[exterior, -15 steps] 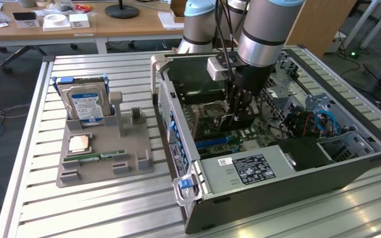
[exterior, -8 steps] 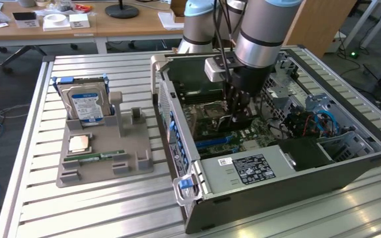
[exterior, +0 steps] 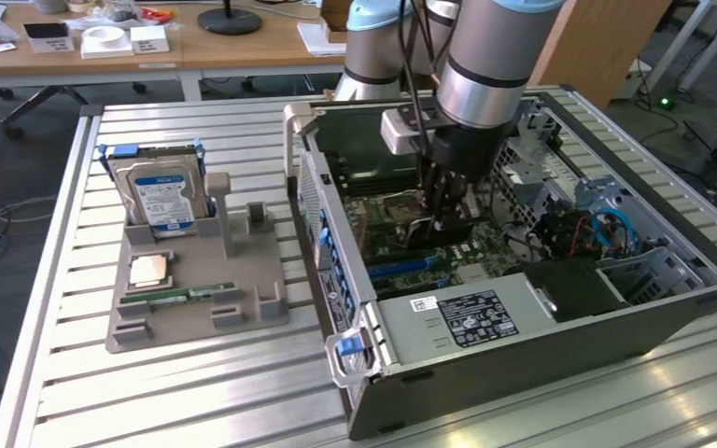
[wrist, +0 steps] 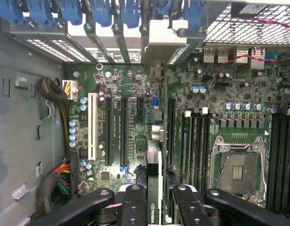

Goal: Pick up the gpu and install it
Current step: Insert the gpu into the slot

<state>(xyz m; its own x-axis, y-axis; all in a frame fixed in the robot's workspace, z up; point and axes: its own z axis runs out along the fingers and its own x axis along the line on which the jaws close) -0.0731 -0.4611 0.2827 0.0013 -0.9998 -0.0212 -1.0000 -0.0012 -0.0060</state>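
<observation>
Wrist view: end effector (wrist: 159,203) clamps gpu (wrist: 154,165) edge-on inside computer case (wrist: 22,117).

One open black computer case (exterior: 558,345), one grey plastic holder (exterior: 197,329), one blue-labelled silver hard drive (exterior: 160,198), one green memory stick (exterior: 179,294), one tan square chip (exterior: 149,271), one thin black gpu (wrist: 154,181).

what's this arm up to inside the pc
The robot arm reaches down into the open computer case. Its pincer is shut on the gpu, holding it edge-on over the motherboard, in line with the expansion slots. Whether the card is seated in a slot cannot be told. A hard drive stands in the grey holder beside the case.
</observation>
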